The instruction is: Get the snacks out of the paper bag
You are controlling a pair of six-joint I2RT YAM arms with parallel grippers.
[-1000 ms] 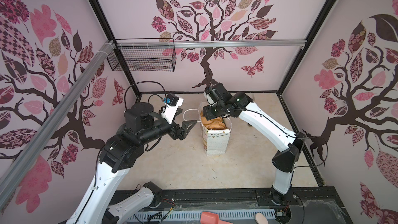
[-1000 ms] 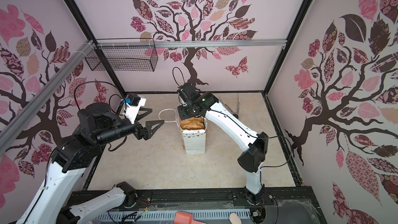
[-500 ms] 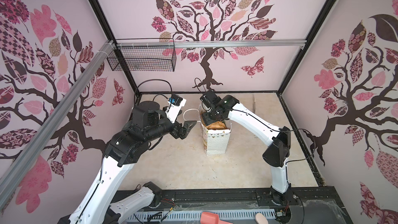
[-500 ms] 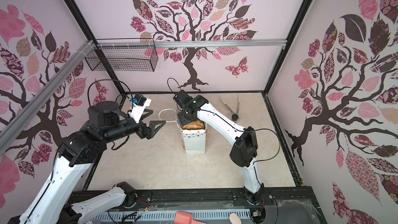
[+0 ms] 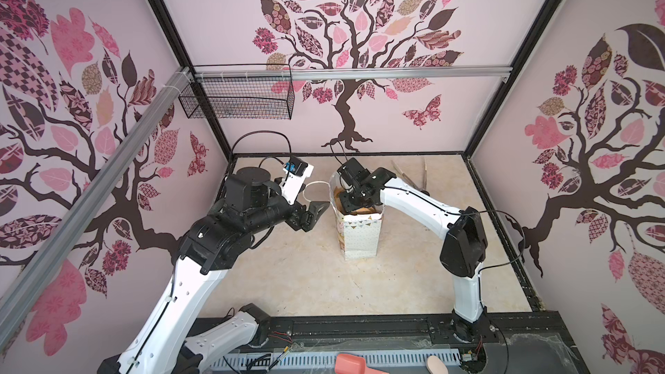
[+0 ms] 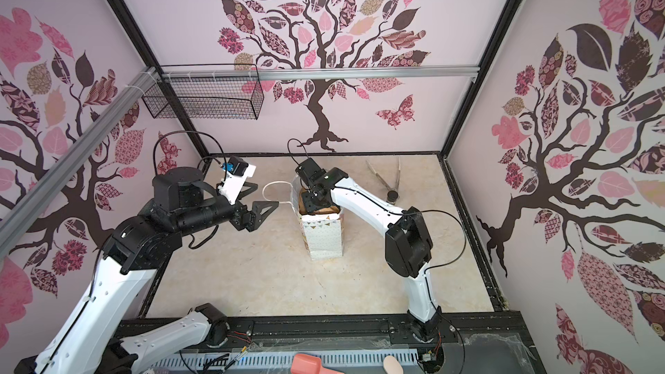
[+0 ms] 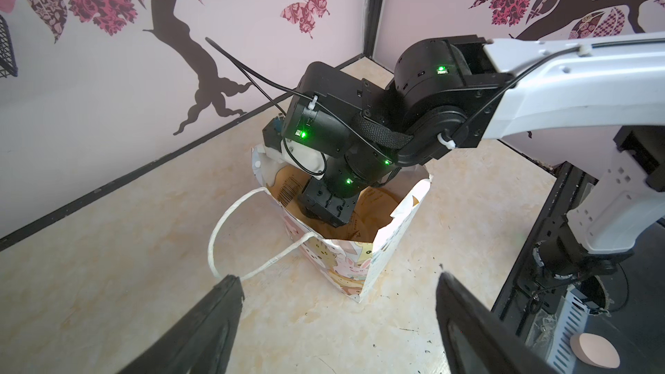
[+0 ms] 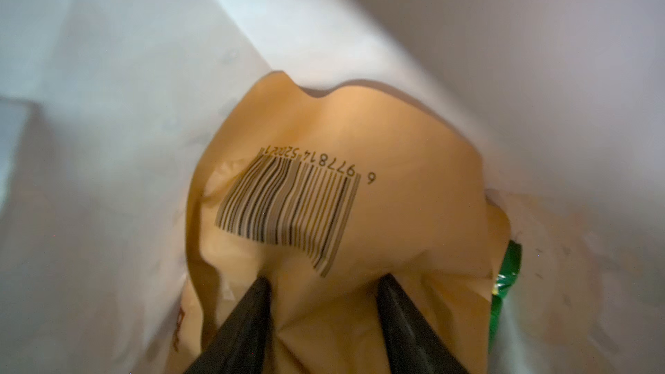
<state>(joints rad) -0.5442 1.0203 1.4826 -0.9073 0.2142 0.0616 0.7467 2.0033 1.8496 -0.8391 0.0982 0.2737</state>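
Left gripper (image 7: 336, 278): wide apart, empty, hovering near white rope handle (image 7: 212, 246), likely to steady tall white paper gift bag (image 5: 360, 242).
Right gripper (image 8: 325, 278): down inside bag, tips pressing tan-orange crinkly foil packet (image 8: 396, 138), green packet (image 8: 507, 264) beside; pinched or not, cannot tell.

Tan-orange packet (image 8: 360, 131) lying inside paper bag (image 8: 108, 102), showing barcode (image 8: 288, 210); digits alongside reading 6 977814, then 5202, last ones blurring; nothing else reading clearly.

You have one paper bag (image 5: 360, 239) and one wire basket (image 5: 237, 102). Inside the bag you count one tan packet (image 8: 378, 131), one green packet (image 8: 509, 264).
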